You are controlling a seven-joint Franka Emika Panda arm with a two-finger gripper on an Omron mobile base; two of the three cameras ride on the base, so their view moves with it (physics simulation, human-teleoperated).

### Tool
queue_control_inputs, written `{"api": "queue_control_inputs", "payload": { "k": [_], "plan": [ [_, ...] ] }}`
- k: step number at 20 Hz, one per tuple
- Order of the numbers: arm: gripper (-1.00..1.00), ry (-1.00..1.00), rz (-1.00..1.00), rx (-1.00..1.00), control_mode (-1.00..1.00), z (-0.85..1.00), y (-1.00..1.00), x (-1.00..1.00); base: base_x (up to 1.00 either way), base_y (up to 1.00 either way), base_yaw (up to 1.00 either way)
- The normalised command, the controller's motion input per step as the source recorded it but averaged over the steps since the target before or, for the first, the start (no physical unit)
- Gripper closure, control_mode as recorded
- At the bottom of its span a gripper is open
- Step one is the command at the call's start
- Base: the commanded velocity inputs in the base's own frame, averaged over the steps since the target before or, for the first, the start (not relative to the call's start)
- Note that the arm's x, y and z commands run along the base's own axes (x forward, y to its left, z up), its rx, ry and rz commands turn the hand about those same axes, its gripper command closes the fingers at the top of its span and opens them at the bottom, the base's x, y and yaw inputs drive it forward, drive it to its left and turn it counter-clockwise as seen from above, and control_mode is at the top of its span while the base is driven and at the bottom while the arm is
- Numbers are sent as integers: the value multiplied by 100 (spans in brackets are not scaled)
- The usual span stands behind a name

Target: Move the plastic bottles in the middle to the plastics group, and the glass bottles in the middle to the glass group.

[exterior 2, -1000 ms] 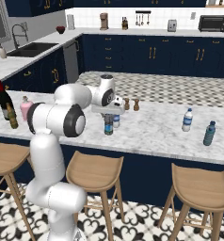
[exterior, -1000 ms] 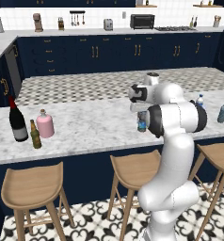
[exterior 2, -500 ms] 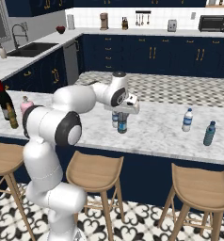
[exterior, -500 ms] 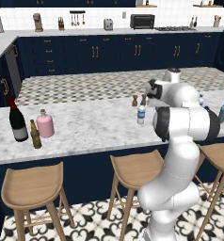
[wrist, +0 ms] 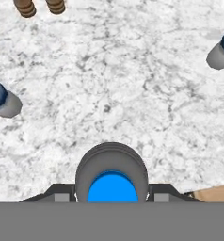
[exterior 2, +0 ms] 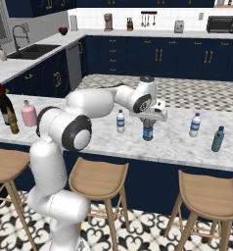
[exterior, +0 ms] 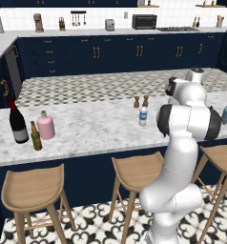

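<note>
Gripper (exterior 2: 148,122) is clenched on the small slim bottle (exterior 2: 148,130), holding it near the neck and just above the marble counter (exterior 2: 177,142). From the hand camera the bottle's blue cap (wrist: 112,188) sits dead centre at 6 o'clock, with a dark finger tip (wrist: 57,193) pressed at either flank.

Working left to right along the counter in the right base view: at 9 o'clock stands the glass group, the tall dark wine bottle (exterior 2: 5,105) with the olive-brown beer bottle (exterior 2: 12,121) just beside it. The pink bottle (exterior 2: 29,113) stands close by them at their right. Near the middle a clear blue-labelled bottle (exterior 2: 120,121) stands just at 9 o'clock of the held one. Well to 3 o'clock waits the plastics group: a clear water bottle (exterior 2: 195,125), then the teal bottle (exterior 2: 218,138) nearest the counter's end.

I judge the held bottle light and thin-walled, so it may flex or slip if squeezed on the belly. The stiffer neck under the cap is the sound place to hold, and it should be kept upright. Carried toward 3 o'clock, it needs setting down near the two plastics without knocking them, as slim bottles topple easily.
</note>
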Motion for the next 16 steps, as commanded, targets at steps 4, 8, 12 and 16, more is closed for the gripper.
{"api": "queue_control_inputs", "payload": {
  "k": [4,8,12,16],
  "plan": [
    [100,0,-2,-3,-100,-9,-58,11,0,0,0],
    [100,-8,0,0,-100,-29,-53,3,0,0,0],
    [100,-13,-1,0,-100,-3,-42,4,0,0,0],
    [100,-2,-4,0,-100,0,-45,26,0,0,0]
  ]
}}
